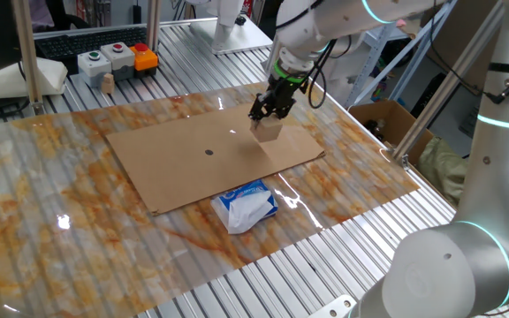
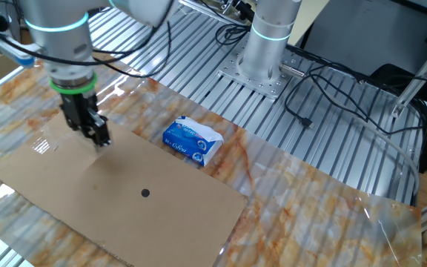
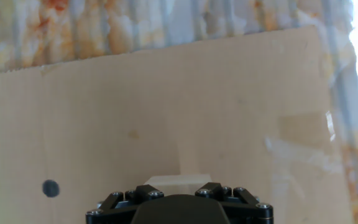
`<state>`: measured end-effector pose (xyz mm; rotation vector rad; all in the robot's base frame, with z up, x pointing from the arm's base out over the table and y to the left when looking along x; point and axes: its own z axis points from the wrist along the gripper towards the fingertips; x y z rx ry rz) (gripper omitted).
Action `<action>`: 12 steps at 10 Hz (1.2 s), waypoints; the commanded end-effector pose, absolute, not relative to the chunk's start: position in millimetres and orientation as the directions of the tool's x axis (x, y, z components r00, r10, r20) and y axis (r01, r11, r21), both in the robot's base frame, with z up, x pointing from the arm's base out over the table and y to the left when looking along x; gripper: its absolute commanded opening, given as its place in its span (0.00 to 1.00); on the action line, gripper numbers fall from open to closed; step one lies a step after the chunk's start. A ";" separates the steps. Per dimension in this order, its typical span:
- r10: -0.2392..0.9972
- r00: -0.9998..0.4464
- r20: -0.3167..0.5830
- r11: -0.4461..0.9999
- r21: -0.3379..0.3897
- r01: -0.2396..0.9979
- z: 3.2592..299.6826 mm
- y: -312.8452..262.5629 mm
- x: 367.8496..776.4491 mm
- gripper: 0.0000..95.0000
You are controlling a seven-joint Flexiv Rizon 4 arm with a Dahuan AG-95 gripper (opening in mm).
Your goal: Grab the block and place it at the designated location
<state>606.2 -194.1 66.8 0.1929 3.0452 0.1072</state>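
Fingers [image 1: 262, 109] are clamped on the block [image 1: 269, 129], one black finger on each side of it, and the small tan cube sticks out below the tips. In that fixed view the gripper [image 1: 267, 119] hangs over the far right part of the cardboard sheet [image 1: 175, 168]; I honestly can't tell if the cube's bottom is touching the sheet or sitting just off it. From the other fixed view the gripper [image 2: 99, 139] is near the cardboard [image 2: 169, 222] edge and the cube is mostly hidden behind the fingers. The hand view only shows the black gripper body [image 3: 178, 206] at 6 o'clock with the pale top of the block [image 3: 178, 182] peeking out just above it.

The designated location [image 1: 208, 151], that little black dot, sits on the sheet at roughly 8 o'clock from the block in the first fixed view, well apart from it. In the hand view the dot [image 3: 51, 188] is off at 9 o'clock from the block, and in the other fixed view it's [image 2: 145, 193] at about 4 o'clock from the gripper.

Further out, a blue-and-white tissue packet [image 1: 246, 206] lies just off the near edge of the cardboard on the marble-patterned tabletop [image 1: 42, 221]. Way back at 11 o'clock there's a button box [image 1: 113, 58] with a small wooden peg [image 1: 108, 82] beside it.
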 end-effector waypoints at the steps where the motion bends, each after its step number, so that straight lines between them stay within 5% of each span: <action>1: 0.139 -0.987 -0.081 0.988 0.081 0.133 64.7 -187.6 606.8 0.00; 12: 0.193 -0.977 -0.087 0.980 0.070 0.187 53.6 -137.4 593.8 0.00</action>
